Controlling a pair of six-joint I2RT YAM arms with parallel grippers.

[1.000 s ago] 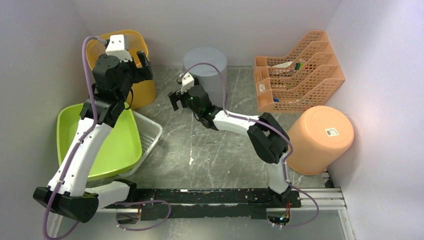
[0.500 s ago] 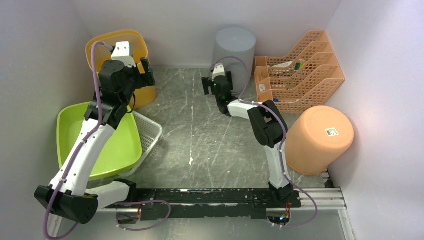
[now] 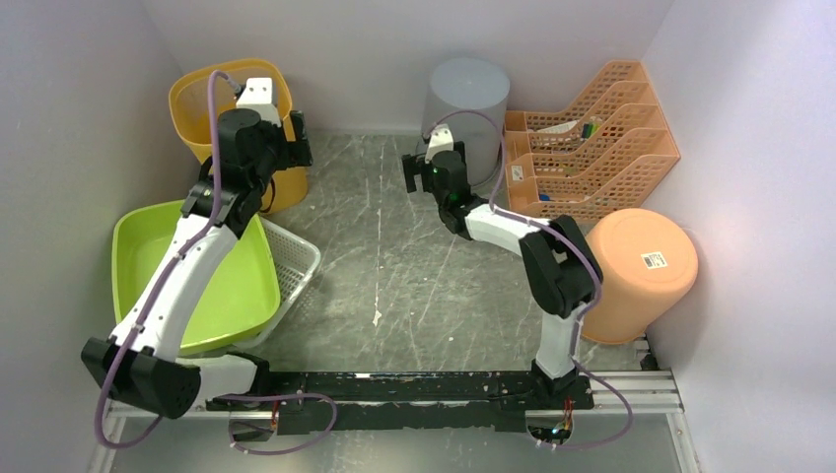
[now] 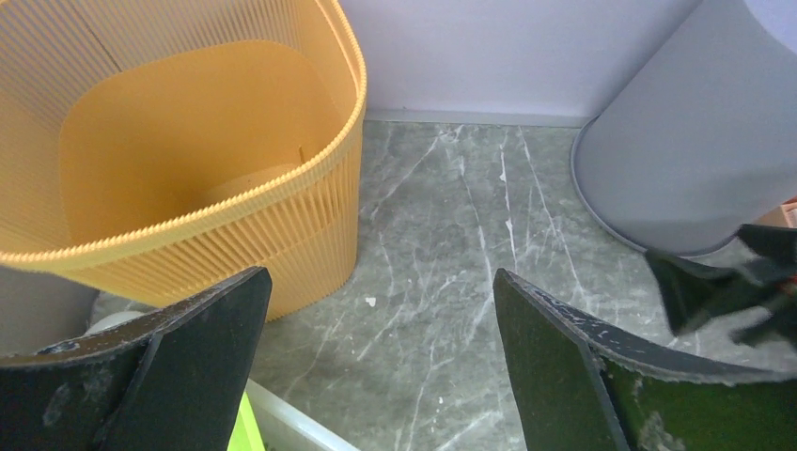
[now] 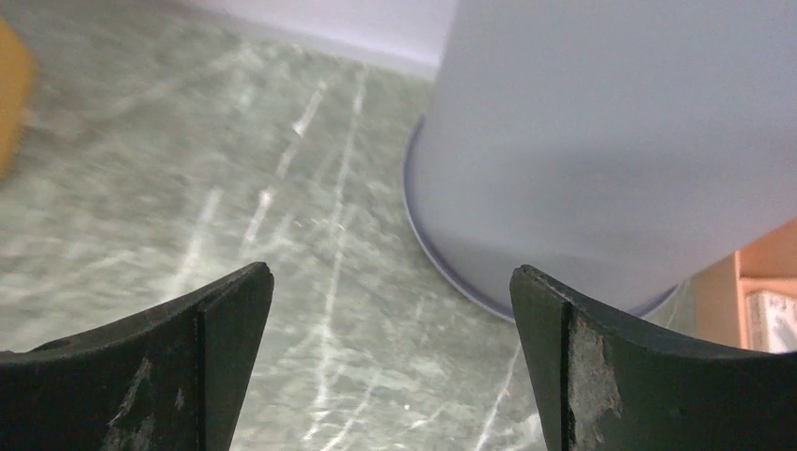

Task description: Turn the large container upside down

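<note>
Grey bin (image 3: 465, 91), upper centre: mouth-down, flange on floor. Right gripper (image 5: 390, 282) wide, empty, just beside. Left gripper (image 4: 376, 282) wide, empty, near upright yellow bin (image 4: 188, 160). Risk: a careless swing clips and topples the grey bin.

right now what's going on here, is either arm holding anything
Two robot arms are working at a table of bins, and neither holds anything. The right gripper is open, facing the grey container at the back wall, which stands with its rim on the table and its closed base up. The left gripper, also open, hovers beside the upright yellow bin. A peach bucket sits upside down on the right.
</note>
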